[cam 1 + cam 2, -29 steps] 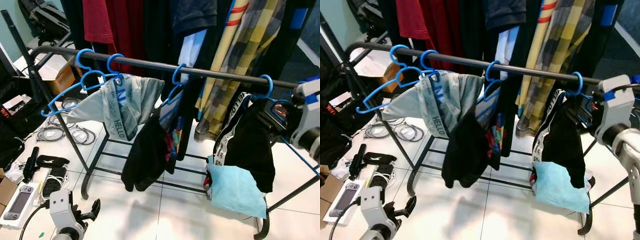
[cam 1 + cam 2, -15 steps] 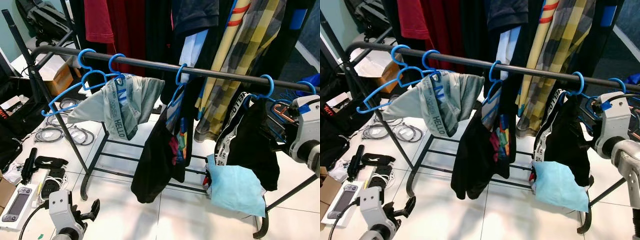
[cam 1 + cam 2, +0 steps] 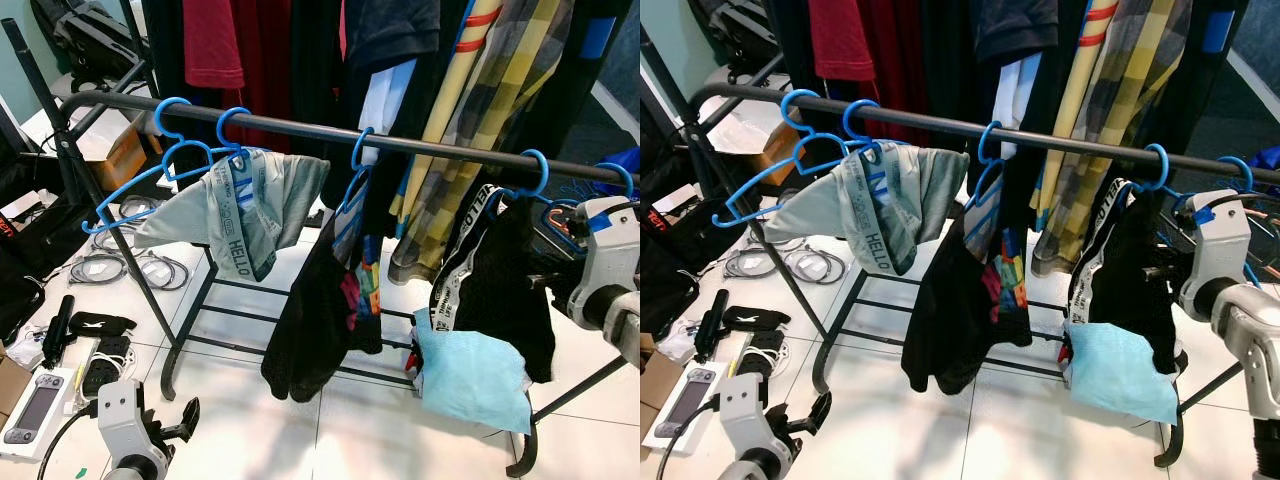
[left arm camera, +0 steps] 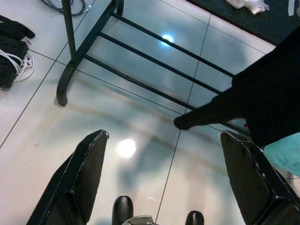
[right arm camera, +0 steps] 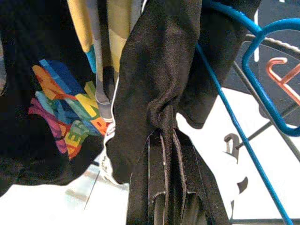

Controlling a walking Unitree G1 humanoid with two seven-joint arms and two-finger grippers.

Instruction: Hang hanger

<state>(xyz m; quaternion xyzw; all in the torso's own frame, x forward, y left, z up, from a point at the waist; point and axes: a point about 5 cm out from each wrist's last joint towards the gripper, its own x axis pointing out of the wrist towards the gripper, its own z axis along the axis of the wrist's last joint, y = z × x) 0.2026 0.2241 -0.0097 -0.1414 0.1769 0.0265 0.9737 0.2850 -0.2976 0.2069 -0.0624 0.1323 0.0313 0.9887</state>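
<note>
On white floor (image 3: 300, 430), black rack rail (image 3: 300, 128) with blue hanger (image 3: 533, 180); right gripper (image 5: 164, 154) pinched closed on black garment (image 3: 510, 290); left gripper (image 4: 164, 178) wide open, empty.

Matt black metal rail (image 3: 300, 128); glossy blue plastic hangers (image 3: 150, 180); soft cloth garments (image 3: 245, 205); glossy floor tiles (image 3: 330, 420).

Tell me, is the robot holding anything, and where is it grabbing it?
Yes. The right gripper is pinching a fold of the black garment hanging from a blue hanger. The left gripper is open and holds nothing.
</note>
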